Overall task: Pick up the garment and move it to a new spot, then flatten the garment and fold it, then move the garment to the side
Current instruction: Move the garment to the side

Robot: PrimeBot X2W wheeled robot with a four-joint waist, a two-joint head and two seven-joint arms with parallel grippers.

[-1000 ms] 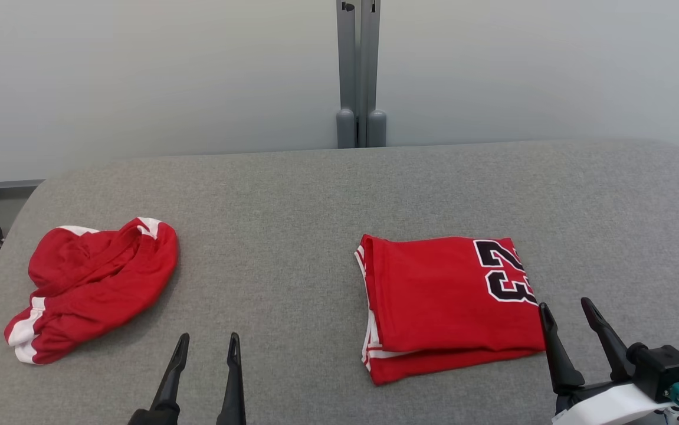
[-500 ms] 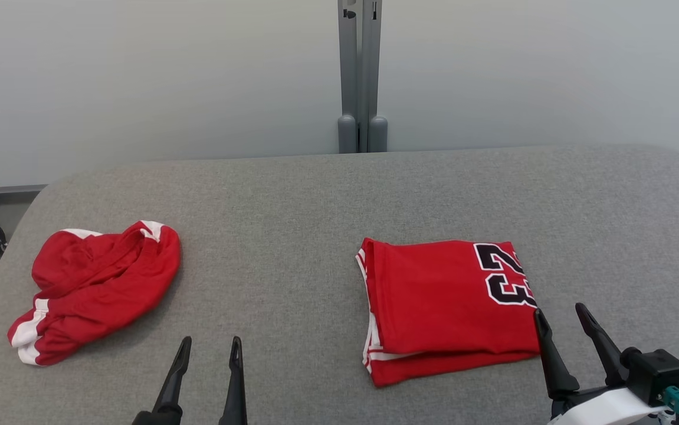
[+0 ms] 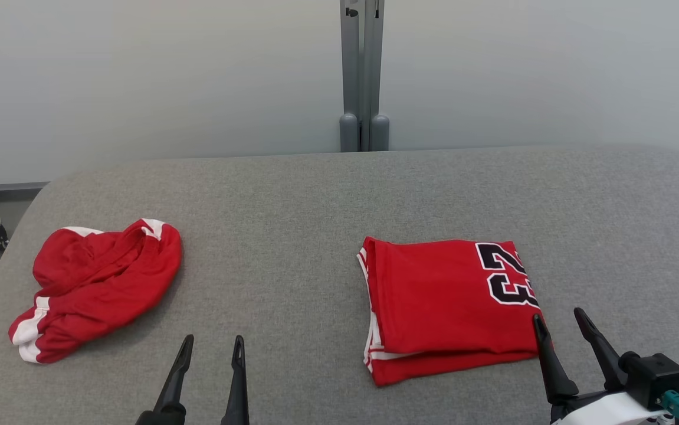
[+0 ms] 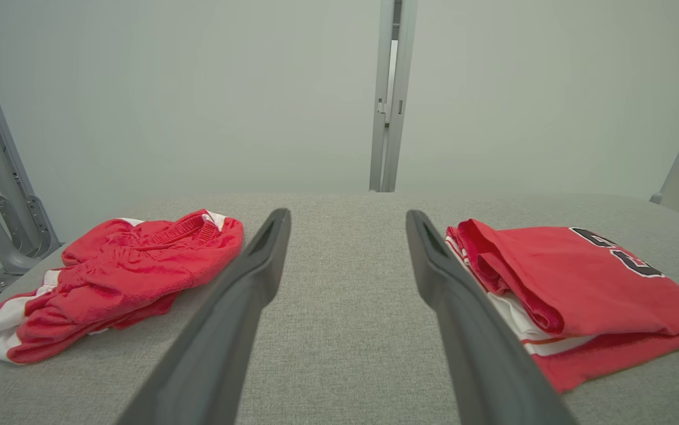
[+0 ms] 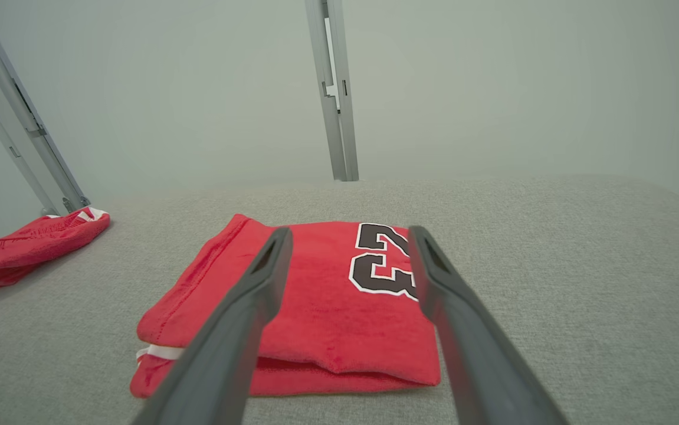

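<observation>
- The gray table (image 3: 315, 195) has 2 red clothes on it, and they lie well apart.
- The folded red shirt (image 3: 445, 301) lies flat on the right side of the table. It has a black 23 with white edges near its far right corner.
- White stripes show at the left edge of the folded layers.
- The crumpled red garment (image 3: 100, 286) sits in a loose heap on the left side, near the table's left edge. It has white bands at its ends.
- The left gripper (image 3: 213, 339) is at the near edge, over bare table between the 2 clothes. Its 2 dark fingers are spread wide and hold nothing.
- The right gripper (image 3: 556, 315) is by the near right corner of the folded red shirt. Its fingers are spread wide too, with nothing between them.
- The right gripper does not touch the shirt.
- A gray post (image 3: 363, 71) stands behind the table, against a pale wall.
</observation>
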